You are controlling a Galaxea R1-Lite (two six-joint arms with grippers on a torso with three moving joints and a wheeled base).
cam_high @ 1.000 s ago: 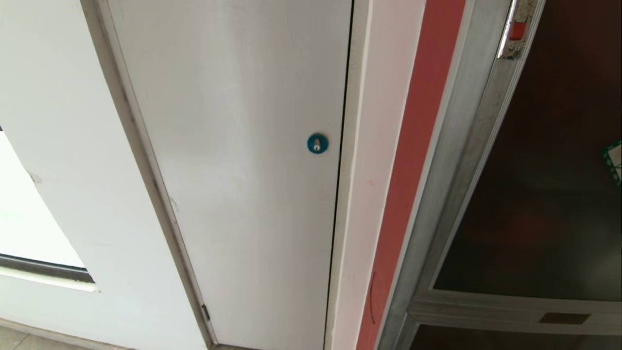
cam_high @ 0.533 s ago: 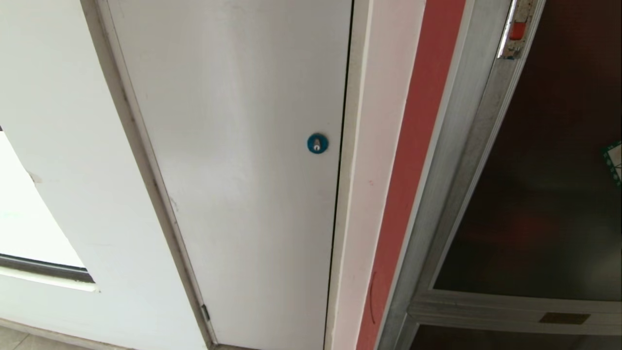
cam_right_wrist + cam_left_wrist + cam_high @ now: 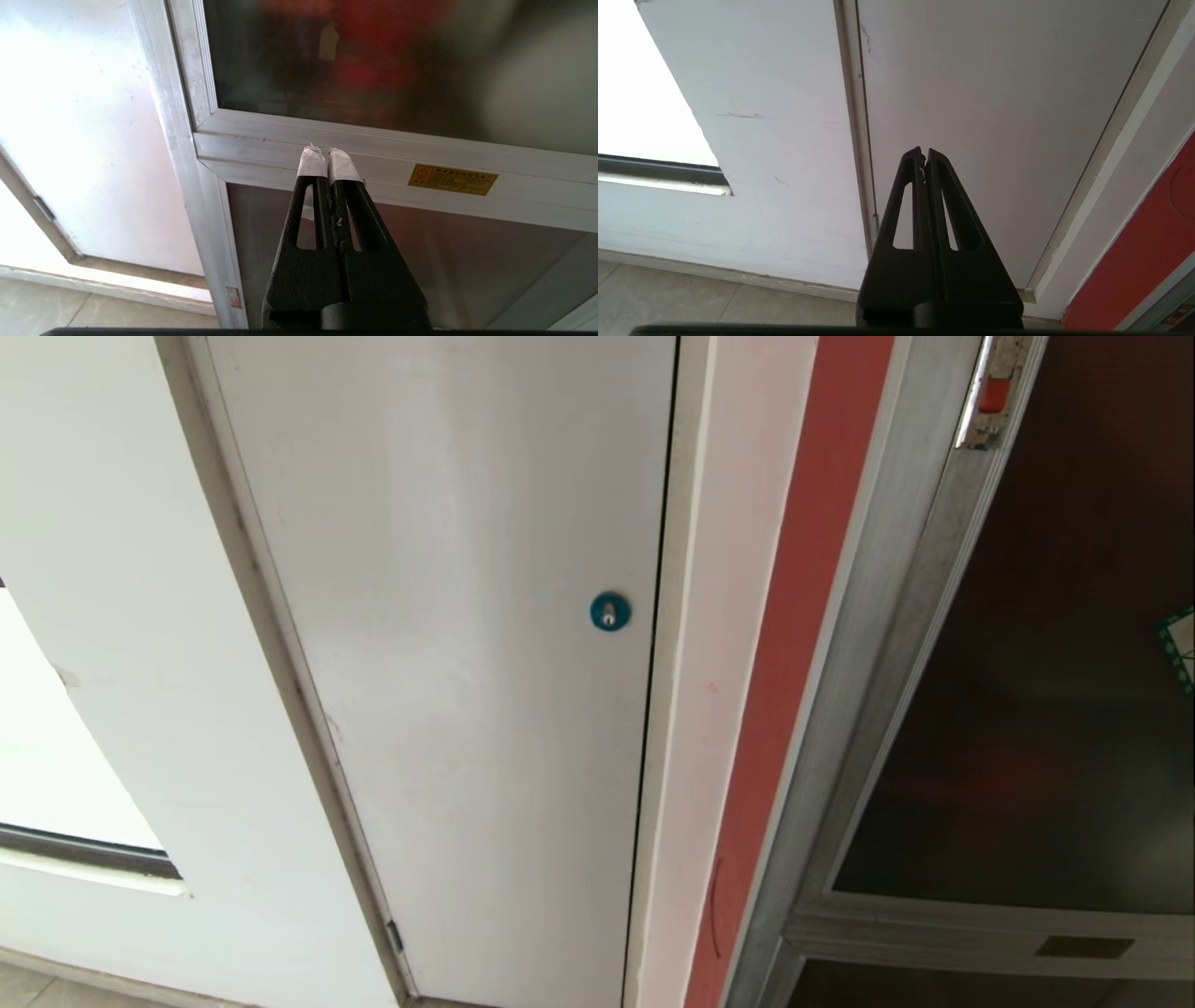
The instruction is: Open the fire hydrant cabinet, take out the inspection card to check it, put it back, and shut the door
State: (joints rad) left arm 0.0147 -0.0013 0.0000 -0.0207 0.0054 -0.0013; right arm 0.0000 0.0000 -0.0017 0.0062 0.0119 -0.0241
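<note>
Fire hydrant cabinet (image 3: 896, 644): silver-framed, at the right of the head view, red wall strip on its left.

Door (image 3: 1046, 691): dark tinted glass, shut; small red latch (image 3: 995, 394) high on its left frame; green-edged sticker (image 3: 1180, 644) at the far right edge. Inspection card: not visible.

Right claw (image 3: 328, 161): fingers pressed together, empty, white-wrapped tips, pointing at the silver crossbar (image 3: 397, 154) between the two glass panels, near a yellow label (image 3: 452, 179).

Left claw (image 3: 923, 154): closed, empty, facing the plain white door (image 3: 448, 644) with its round blue lock (image 3: 610, 611).

Hazards, judged: the white door fills the head view's centre, so a reach could go to the wrong door. The latch sits well above the right claw; a blunt closed-tip approach may slip off or strike the glass.
</note>
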